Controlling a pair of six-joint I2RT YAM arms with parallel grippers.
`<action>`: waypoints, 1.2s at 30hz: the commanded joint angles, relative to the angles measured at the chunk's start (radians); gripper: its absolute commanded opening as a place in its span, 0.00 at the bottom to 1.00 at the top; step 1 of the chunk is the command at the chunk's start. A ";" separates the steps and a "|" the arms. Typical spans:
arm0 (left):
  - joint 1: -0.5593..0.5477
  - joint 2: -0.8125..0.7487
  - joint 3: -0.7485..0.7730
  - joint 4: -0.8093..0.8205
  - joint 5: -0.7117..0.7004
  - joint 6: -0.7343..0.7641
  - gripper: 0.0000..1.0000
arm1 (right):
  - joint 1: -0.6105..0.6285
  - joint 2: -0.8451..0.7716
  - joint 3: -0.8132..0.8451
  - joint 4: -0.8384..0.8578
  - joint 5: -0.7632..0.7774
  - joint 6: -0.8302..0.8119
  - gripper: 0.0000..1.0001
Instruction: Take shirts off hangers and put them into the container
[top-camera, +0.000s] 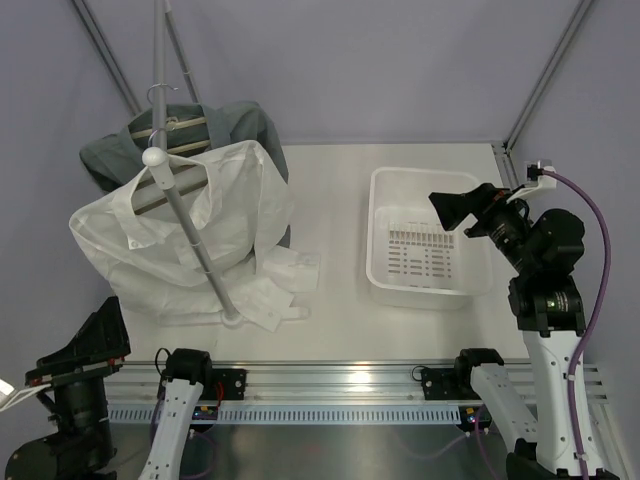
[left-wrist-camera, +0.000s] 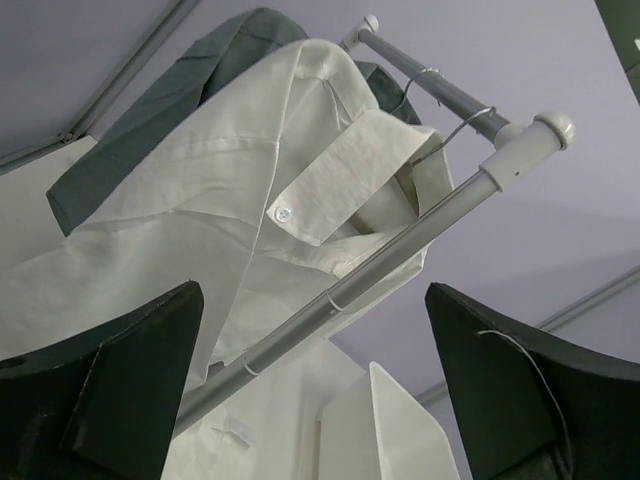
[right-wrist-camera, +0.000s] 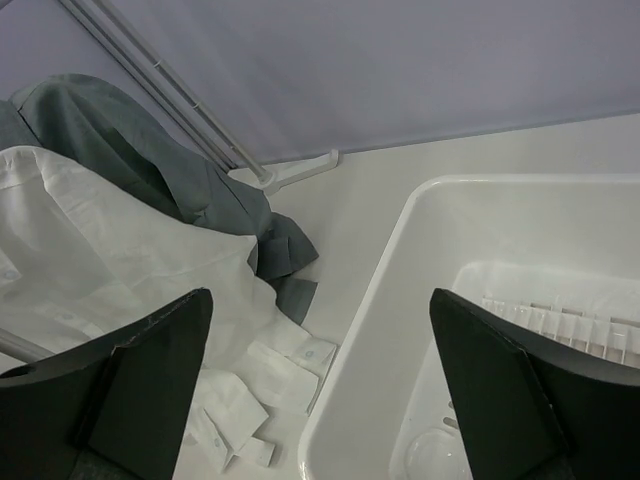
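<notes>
White plastic with a flared rim, the container (top-camera: 382, 262) sits on the right half of the table (top-camera: 340, 305), its slotted base in plain view. A strip of bare tabletop separates its left rim from the nearest cuffs of the white shirt (top-camera: 130, 240). The right gripper (right-wrist-camera: 320, 300) hangs above the container's far right corner, fingers spread wide with only air between them.

Both shirts are on the left, hung on the light-wood hangers (top-camera: 188, 124). Thin metal hooks (left-wrist-camera: 440, 130) loop over the grey rail (top-camera: 201, 255). The white shirt is in front with its hem and sleeves pooled on the table, and the grey-green shirt (top-camera: 245, 125) is behind it, toward the back wall.

The rail slants down across the white shirt's front to a foot near the table's near edge (the wrist view shows it running right under the collar). That puts it between the shirt and the left gripper (left-wrist-camera: 312, 300), which hangs high at the near left corner, fingers wide apart and gripping nothing.
</notes>
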 joint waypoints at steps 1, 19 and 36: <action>-0.008 0.030 0.065 -0.137 -0.093 -0.034 0.99 | -0.004 0.009 -0.005 0.072 -0.054 -0.012 0.99; -0.022 0.199 -0.001 -0.226 -0.122 0.008 0.99 | 0.480 0.766 0.662 0.162 -0.204 -0.168 0.99; -0.020 0.384 -0.009 -0.142 -0.244 -0.006 0.00 | 0.594 0.998 0.992 0.100 -0.341 -0.259 0.94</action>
